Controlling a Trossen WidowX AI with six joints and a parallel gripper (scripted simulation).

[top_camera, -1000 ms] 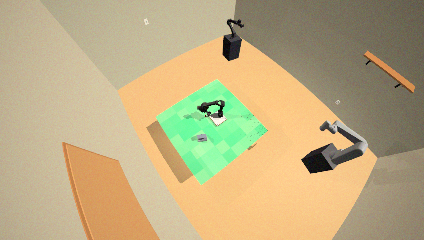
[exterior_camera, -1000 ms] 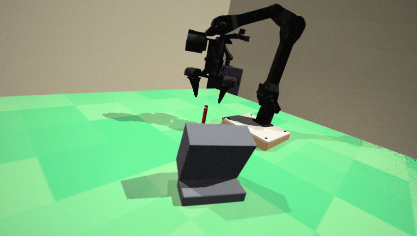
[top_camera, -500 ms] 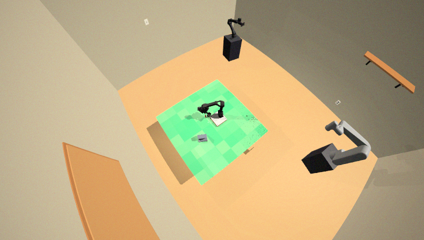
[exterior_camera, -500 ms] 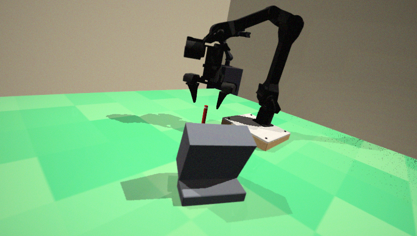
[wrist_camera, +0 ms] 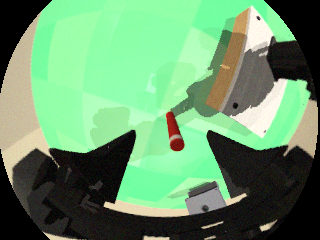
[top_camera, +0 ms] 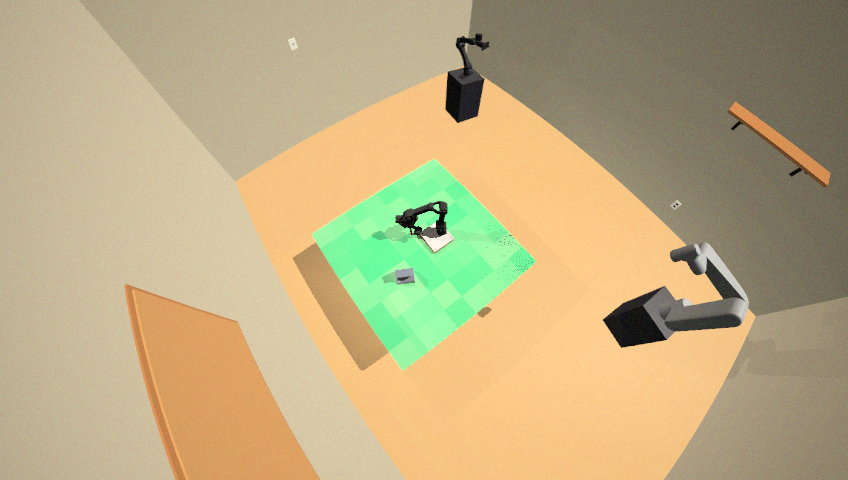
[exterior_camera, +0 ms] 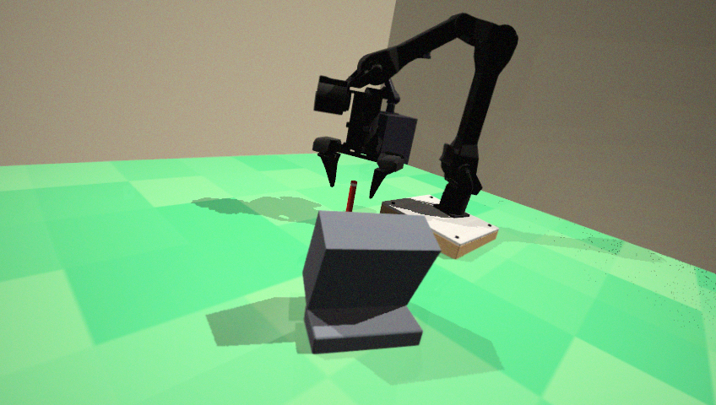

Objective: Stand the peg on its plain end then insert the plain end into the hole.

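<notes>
Peg (exterior_camera: 351, 197) (wrist_camera: 173, 130), red with a pale band near its upper end, stands upright on the table (top_camera: 357, 261) (exterior_camera: 150, 251) (wrist_camera: 125, 55), on the robot's side of the grey sloped panel (top_camera: 404, 275) (exterior_camera: 371, 276) (wrist_camera: 202, 201) and well apart from it. The panel's top edge hides the peg's foot in the exterior view; the wrist view shows its whole length, banded end nearest the camera. The hand (top_camera: 413, 229) (exterior_camera: 351, 191) (wrist_camera: 172, 134) is also on the robot's side of the panel, pointing down at the peg. It is released, with its fingers spread wide and nothing gripped. In the exterior and wrist views one fingertip appears on either side of the peg, with a gap at each. Facing the robot, the panel's face shows a small dark hole (wrist_camera: 205, 208), and the peg is outside it. The white-topped base plate (top_camera: 437, 242) (exterior_camera: 457, 238) (wrist_camera: 255, 117) of the black arm (top_camera: 443, 211) (exterior_camera: 485, 75) (wrist_camera: 292, 60) also lies on the robot's side of the panel. Well apart from the panel, off the table, a grey arm (top_camera: 708, 315) is mounted on a dark pedestal (top_camera: 636, 321).
</notes>
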